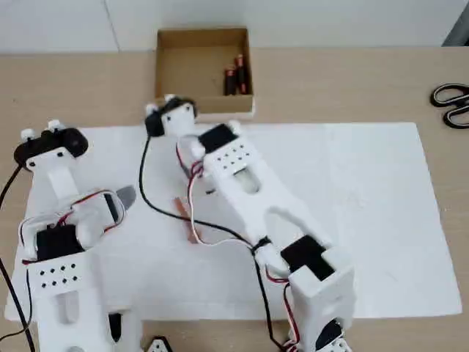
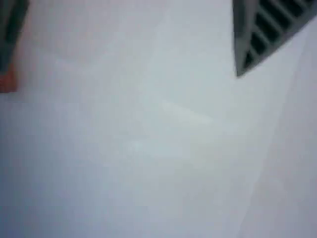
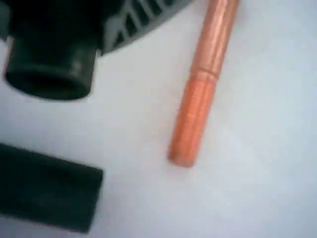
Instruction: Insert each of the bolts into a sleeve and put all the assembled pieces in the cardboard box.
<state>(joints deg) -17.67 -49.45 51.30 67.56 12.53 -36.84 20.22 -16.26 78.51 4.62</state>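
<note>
Your right gripper hangs low over the white paper. One bolt lies flat on the sheet just beside the gripper's ribbed grey plastic. It is a smooth copper-orange rod with a faint step partway along.

A sleeve, a black round tube with its hollow mouth showing, sits right against that gripper. You cannot tell whether it is held, or how far the gripper is open. A second sleeve, matte black, lies on the paper apart from the bolt. That makes one bolt and two sleeves here.

Your left gripper is also close above the paper, and its opening cannot be judged either. Well off to its side is the orange bolt.

Farther back on the wooden worktop, the open cardboard box holds black pieces with orange tips. They are bunched against one wall. You can see two.

One pair of scissors lies at the far edge.
</note>
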